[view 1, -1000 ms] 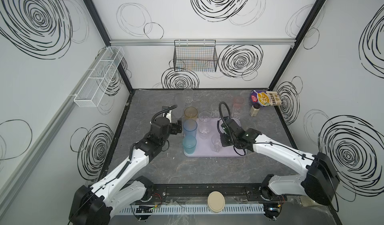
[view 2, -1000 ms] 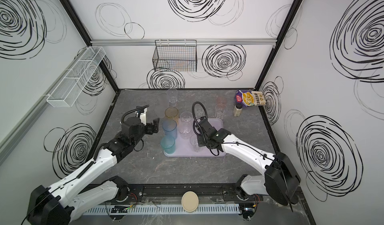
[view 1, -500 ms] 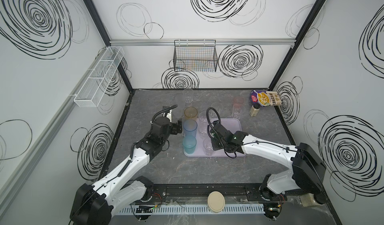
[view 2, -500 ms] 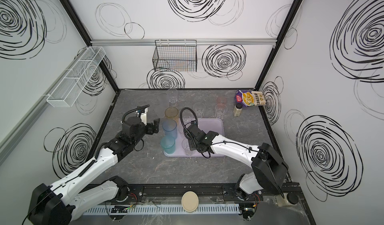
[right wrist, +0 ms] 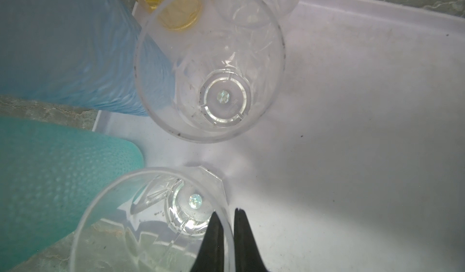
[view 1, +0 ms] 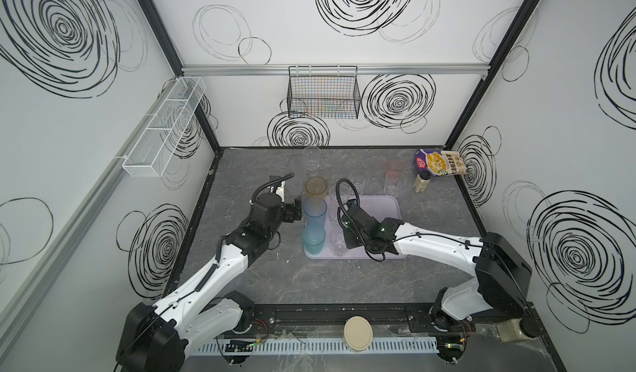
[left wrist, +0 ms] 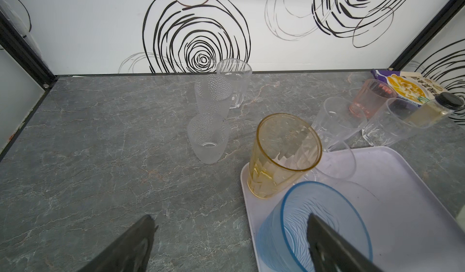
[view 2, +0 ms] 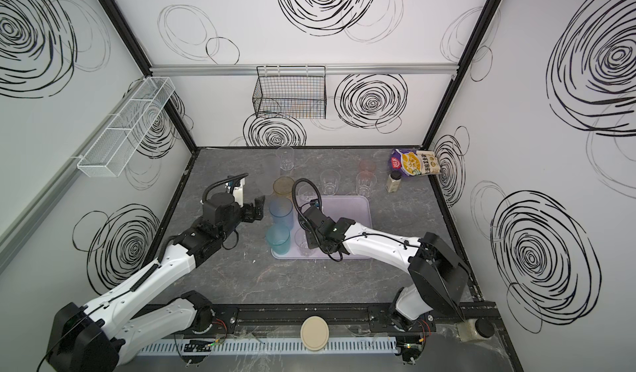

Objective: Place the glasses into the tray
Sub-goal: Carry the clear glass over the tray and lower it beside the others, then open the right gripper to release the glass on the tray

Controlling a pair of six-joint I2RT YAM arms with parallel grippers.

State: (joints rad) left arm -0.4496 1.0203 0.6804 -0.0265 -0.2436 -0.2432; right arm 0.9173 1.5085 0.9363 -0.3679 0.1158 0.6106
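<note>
Right jaws are clamped on the rim of a clear faceted plastic tumbler, one side inside its mouth and the other outside, and we see that tumbler upright at the near edge of the flat pale lilac rectangular tray; we cannot tell whether its base rests on the tray. Left jaws stand wide and empty just beside the tall blue ribbed tumbler, and we cannot tell whether they touch it. Along the tray's left side we count three coloured glasses in a row: a teal dimpled tumbler nearest us, the tall blue one in the middle, and an amber faceted tumbler at the back. A second clear tumbler stands in the tray next to the blue one. Out on the grey marbled worktop we see two frosted dotted tumblers, a pink tumbler and several clear ones, near a small cream bottle with a dark cap.
</note>
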